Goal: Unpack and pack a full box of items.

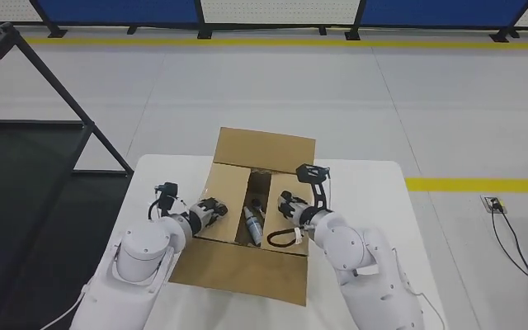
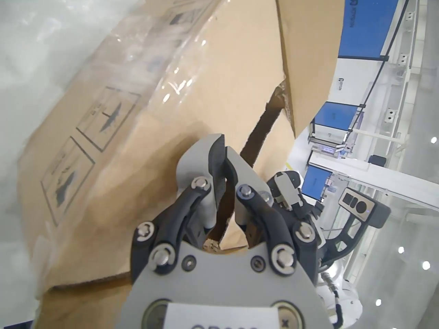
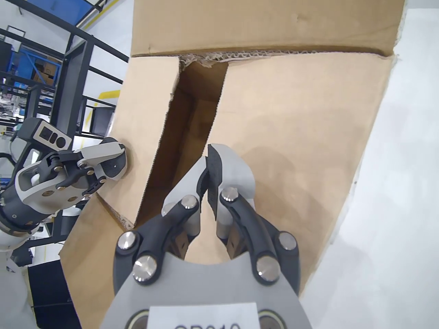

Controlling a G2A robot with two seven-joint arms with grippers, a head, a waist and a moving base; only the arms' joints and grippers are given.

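Well, the left gripper [image 2: 223, 150] and right gripper [image 3: 211, 164], each pressed together, sit at the box [image 1: 264, 148] flaps; the bottle [image 1: 252, 224] between them could snag a flap pushed inward.

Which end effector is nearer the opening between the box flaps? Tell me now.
Right. The right end effector is over the right flap, beside the opening; the left end effector is at the left flap's outer edge, farther off.
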